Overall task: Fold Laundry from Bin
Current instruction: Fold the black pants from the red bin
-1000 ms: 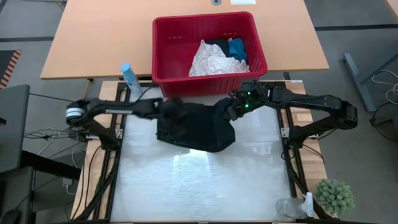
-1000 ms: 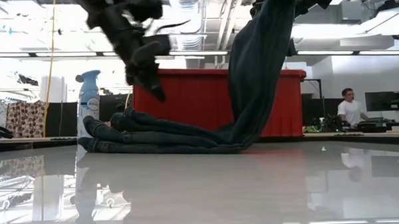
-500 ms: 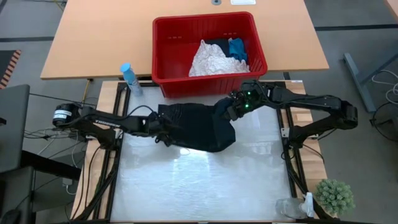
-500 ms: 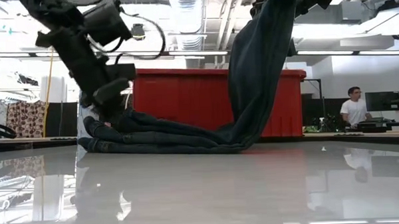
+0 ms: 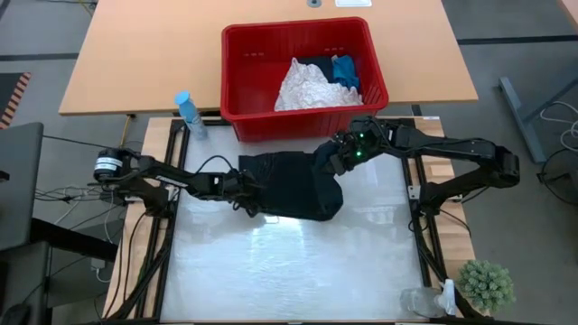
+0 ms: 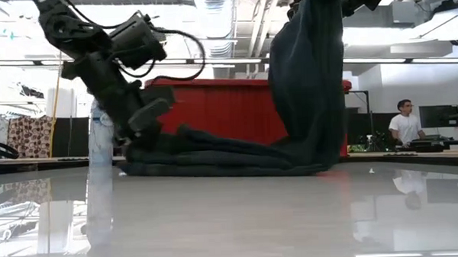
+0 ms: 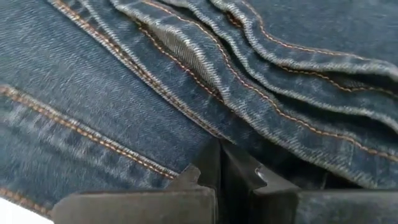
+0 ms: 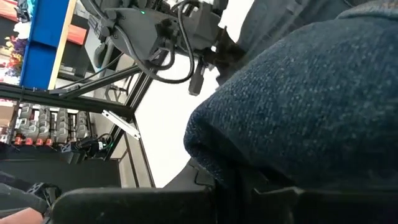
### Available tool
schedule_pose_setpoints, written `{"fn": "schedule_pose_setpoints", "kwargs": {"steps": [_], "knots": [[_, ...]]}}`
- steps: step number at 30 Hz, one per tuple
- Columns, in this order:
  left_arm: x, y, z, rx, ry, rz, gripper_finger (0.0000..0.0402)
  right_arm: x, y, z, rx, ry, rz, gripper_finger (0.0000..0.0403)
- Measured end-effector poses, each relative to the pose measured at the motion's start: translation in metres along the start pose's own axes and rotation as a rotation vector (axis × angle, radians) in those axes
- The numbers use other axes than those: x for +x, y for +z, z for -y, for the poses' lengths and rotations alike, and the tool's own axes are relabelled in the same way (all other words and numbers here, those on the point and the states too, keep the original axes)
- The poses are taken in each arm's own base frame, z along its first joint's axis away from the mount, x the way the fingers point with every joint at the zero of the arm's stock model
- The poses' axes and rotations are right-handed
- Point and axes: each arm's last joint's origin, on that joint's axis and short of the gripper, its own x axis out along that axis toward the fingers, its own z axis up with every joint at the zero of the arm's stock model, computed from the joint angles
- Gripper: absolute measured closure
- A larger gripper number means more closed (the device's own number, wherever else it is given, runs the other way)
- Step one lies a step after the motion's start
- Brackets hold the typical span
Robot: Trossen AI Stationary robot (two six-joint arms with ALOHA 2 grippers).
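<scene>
Look at the left of the high view: your left tool (image 5: 242, 185) sits low at the left edge of the dark denim garment (image 5: 293, 185), its two fingers (image 7: 239, 174) pressed together against the folds of stitched cloth, nothing caught between them. In the low view that same tool (image 6: 141, 128) meets the flattened pile on the glossy worktop (image 5: 289, 262). At frame centre the garment lies bunched on the worktop just below the red bin (image 5: 244, 81), which holds a white crinkled piece (image 5: 307, 86) and a small bright blue piece (image 5: 344, 70). A pale blue spray bottle (image 5: 187, 110) stands just left of the bin. To the right of centre, your right tool (image 5: 339, 155) is clamped on the garment's right edge and holds it raised; the low view shows the cloth hanging in a tall column. A person (image 6: 403, 124) stands far right in the background.
</scene>
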Motion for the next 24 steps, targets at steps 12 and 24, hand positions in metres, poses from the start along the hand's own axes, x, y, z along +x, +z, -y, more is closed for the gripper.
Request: {"fn": "schedule_pose_setpoints", "kwargs": {"steps": [12,24], "knots": [[0.042,0.028,0.045,0.126,-0.098,0.011,0.0401,0.002,0.002,-0.006,0.016,0.056,0.013,0.0366],[0.044,0.038,0.051,0.122,-0.117,0.074,0.0401,0.043,0.008,-0.001,-0.003,0.112,-0.015,0.0366]]}}
